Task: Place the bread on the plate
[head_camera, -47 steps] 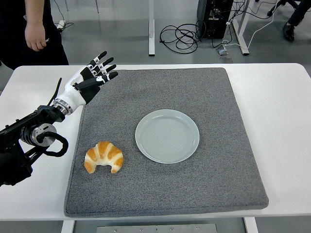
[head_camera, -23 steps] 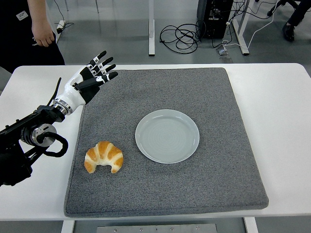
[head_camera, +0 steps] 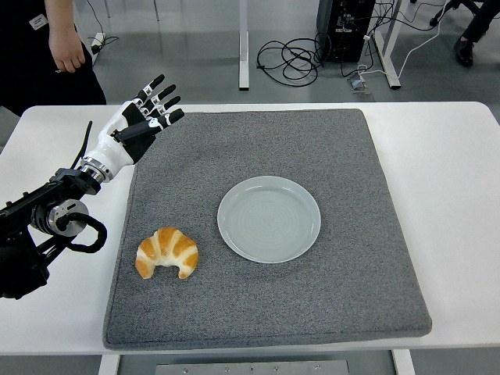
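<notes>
At the ten o'clock corner of the grey mat [head_camera: 312, 156], the left hand [head_camera: 139, 121] hangs above the mat's edge with its fingers [head_camera: 160, 98] spread wide and holding nothing; over the last second it has drifted slightly up and toward the far left, away from the work rather than toward it. The bread [head_camera: 166, 252], a croissant, lies untouched on the mat at about seven o'clock, just left of the plate [head_camera: 269, 219] and apart from it, with the plate bare at the mat's centre. A person [head_camera: 47, 47] stands beyond the surface [head_camera: 461, 172] at eleven o'clock. The right arm is out of view. As I judge it, no reach has begun: the hand must come down toward six o'clock to the croissant before any grasp.
</notes>
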Robot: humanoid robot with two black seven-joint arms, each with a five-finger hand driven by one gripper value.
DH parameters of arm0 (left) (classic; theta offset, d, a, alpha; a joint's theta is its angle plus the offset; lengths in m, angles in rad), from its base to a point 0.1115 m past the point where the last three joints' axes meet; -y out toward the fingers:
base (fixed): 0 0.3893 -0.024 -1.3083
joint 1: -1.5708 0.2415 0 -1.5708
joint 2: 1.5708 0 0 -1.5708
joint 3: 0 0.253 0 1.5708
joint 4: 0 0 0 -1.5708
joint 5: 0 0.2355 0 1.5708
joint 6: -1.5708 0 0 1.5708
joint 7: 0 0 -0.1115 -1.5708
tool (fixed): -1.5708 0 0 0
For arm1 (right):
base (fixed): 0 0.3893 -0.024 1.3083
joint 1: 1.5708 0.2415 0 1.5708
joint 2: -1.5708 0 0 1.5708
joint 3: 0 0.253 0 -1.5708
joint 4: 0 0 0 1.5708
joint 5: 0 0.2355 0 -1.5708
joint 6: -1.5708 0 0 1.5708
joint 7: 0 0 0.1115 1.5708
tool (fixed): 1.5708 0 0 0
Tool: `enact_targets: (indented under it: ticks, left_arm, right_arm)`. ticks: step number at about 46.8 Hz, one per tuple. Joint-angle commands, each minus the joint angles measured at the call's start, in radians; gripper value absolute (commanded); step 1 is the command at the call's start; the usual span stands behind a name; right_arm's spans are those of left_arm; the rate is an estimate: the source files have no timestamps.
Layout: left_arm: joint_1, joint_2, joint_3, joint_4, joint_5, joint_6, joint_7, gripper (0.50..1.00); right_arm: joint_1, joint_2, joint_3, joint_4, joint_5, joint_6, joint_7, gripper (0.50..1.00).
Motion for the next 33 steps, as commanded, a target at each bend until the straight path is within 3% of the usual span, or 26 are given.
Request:
enact_targets:
  ticks: [1,21,33]
  left_arm:
    - [0.0,0.0,-0.003,0.0,-0.004,0.0,-0.002,0.968]
    - [-0.003,0.019,-0.012,-0.002,-0.001,0.0,-0.006,0.966]
    - [-0.043,0.071,0.002,-0.04,0.002,0.032,0.003,0.963]
  right_arm:
    - [0.0,0.0,0.0,0.001,0.0,0.0,0.0,1.0]
    - [0.0,0.0,0.0,0.0,0.0,0.0,0.0,1.0]
    - [0.0,0.0,0.0,0.0,0.0,0.0,0.0,1.0]
